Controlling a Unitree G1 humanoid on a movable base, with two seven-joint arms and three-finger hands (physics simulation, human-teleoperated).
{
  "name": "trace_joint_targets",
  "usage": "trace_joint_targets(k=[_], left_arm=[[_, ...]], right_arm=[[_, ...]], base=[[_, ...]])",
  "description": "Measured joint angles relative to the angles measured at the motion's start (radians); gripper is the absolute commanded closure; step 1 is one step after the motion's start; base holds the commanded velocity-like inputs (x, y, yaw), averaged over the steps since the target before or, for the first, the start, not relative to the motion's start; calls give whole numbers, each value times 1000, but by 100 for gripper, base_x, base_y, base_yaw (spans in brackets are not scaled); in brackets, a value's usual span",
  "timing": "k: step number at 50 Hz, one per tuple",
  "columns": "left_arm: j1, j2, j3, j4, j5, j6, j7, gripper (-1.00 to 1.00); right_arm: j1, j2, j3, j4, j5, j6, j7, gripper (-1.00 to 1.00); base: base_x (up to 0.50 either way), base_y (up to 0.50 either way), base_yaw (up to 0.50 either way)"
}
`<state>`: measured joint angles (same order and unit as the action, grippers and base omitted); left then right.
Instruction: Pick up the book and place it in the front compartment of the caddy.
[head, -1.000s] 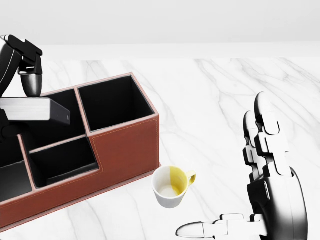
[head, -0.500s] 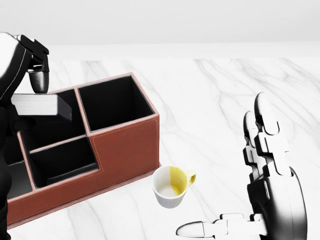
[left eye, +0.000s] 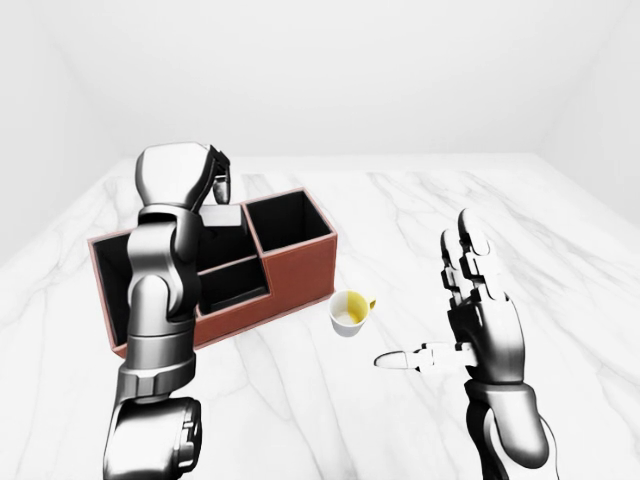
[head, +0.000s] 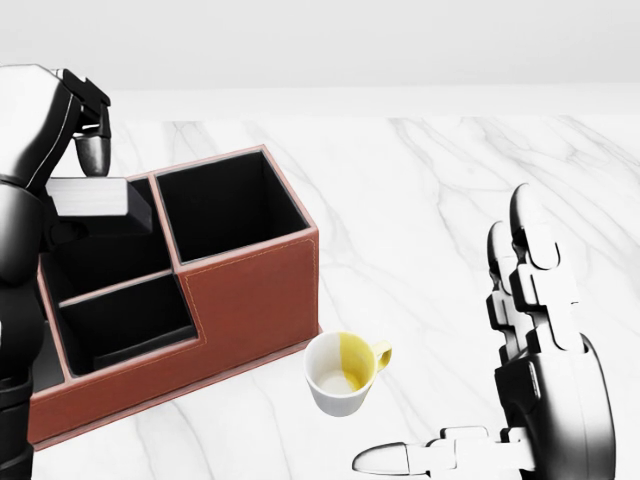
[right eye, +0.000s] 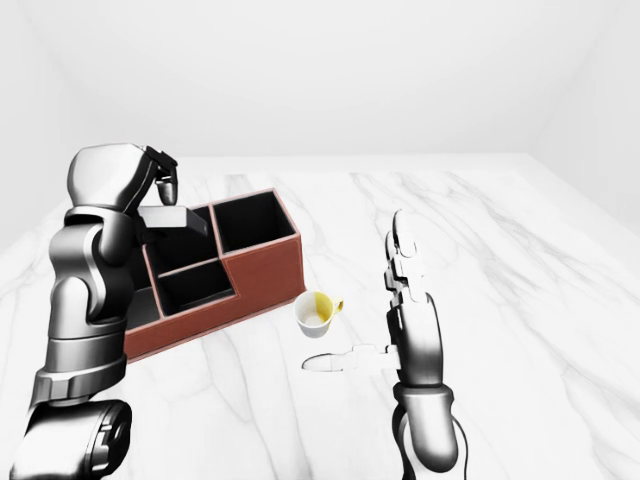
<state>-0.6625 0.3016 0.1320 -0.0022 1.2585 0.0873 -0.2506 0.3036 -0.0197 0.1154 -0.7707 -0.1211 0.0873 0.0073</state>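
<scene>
The book (head: 98, 197), grey pages with a dark cover, lies flat in my left hand (head: 88, 170). The hand is shut on it and holds it just above the red-brown caddy (head: 252, 282), over the middle black-lined compartment (head: 110, 258). A tall square compartment (head: 226, 205) is to the book's right, and a low small one (head: 125, 322) is nearer the bottom of the head view. My left arm (left eye: 160, 290) hides the caddy's left part. My right hand (head: 470, 370) is open and empty at the lower right, fingers up, thumb out to the left.
A white mug with a yellow inside and handle (head: 343, 373) stands on the white marble table (head: 430, 200), just right of the caddy's lower right corner and left of my right thumb. Plain white walls stand behind the table.
My left arm has swung further into the head view, carrying the book up and to the right over the caddy. The right hand, mug and caddy have not moved.
</scene>
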Motion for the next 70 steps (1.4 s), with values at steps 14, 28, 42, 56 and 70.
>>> trace_joint_targets(k=[14, 28, 42, 56, 70], left_arm=[[-23, -2, -16, 125, -19, 0, 83, 97], [-50, 16, -17, 243, -38, 0, 155, 98], [-23, 30, -13, 239, -47, 0, 172, 97], [21, 25, -9, 145, -27, 0, 137, 97], [-5, 19, -21, 198, 12, 0, 161, 97]], right_arm=[[4, -1, -1, -7, 0, 0, 0, -100], [3, 0, -2, -4, 0, 0, 1, -100], [-3, 1, -1, 6, -1, 0, 0, -100], [-12, 1, -2, 21, -1, 0, 0, -100], [-13, 1, 0, 19, -3, 0, 1, -100]], base=[[0, 0, 0], [0, 0, 0], [0, 0, 0], [0, 0, 0], [0, 0, 0]])
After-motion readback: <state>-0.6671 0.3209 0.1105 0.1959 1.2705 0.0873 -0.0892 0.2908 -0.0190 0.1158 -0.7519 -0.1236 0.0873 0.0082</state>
